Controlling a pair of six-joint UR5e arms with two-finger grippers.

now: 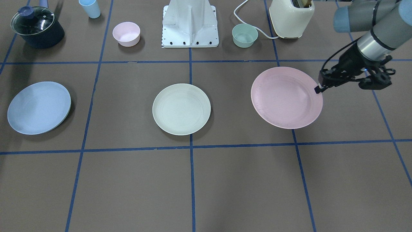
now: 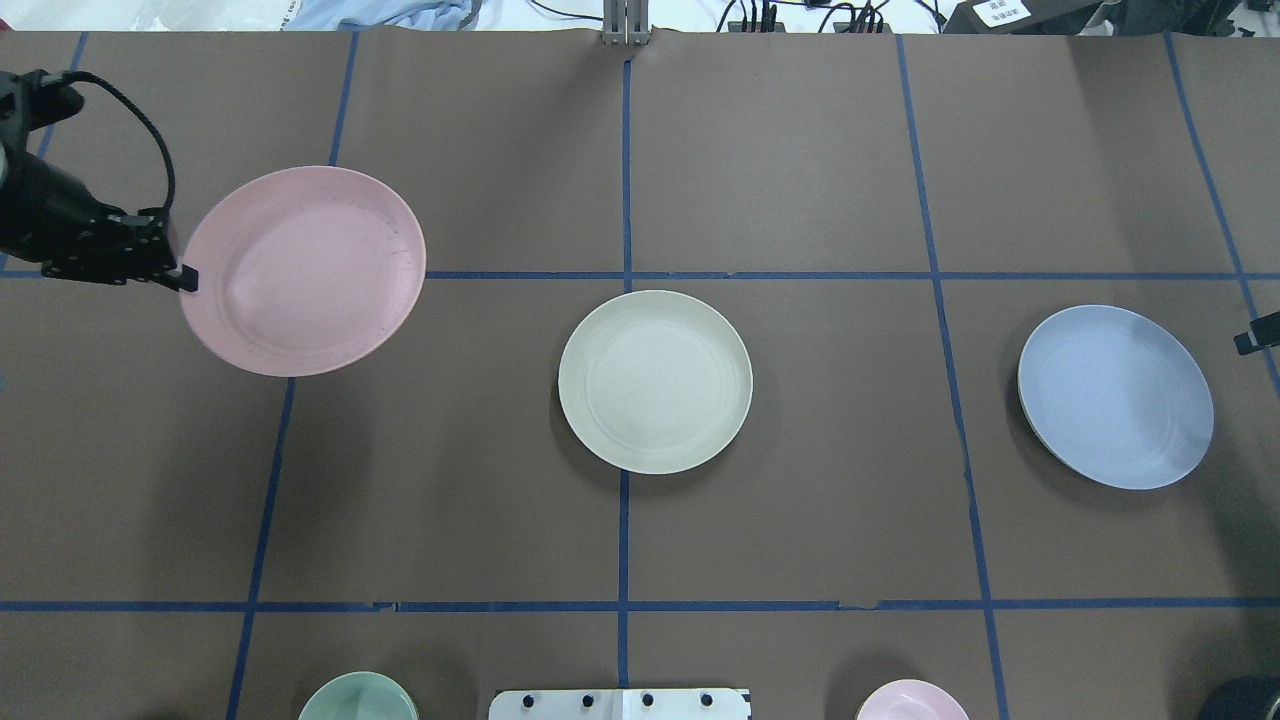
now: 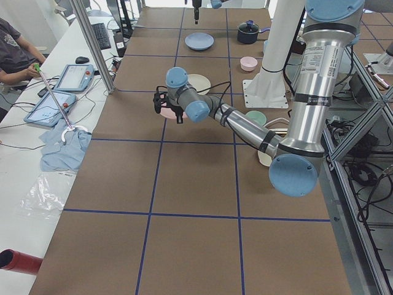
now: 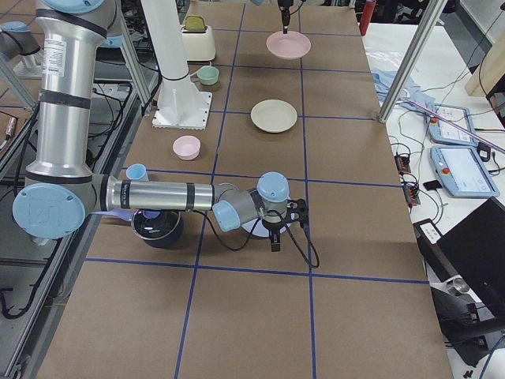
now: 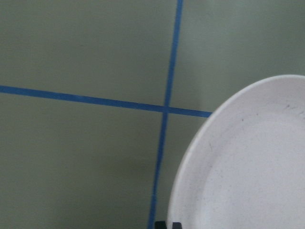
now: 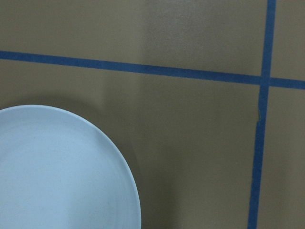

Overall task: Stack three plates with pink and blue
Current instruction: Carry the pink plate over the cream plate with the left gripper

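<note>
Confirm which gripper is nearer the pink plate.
Left. The left gripper grips the pink plate at its rim; the right gripper is far off, beside the blue plate.

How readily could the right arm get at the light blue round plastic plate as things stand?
Probably yes. The right gripper hovers beside the light blue round plastic plate, with nothing between them. The cream-white round plate and the left gripper, holding the pale pink round plate, are well away.
</note>
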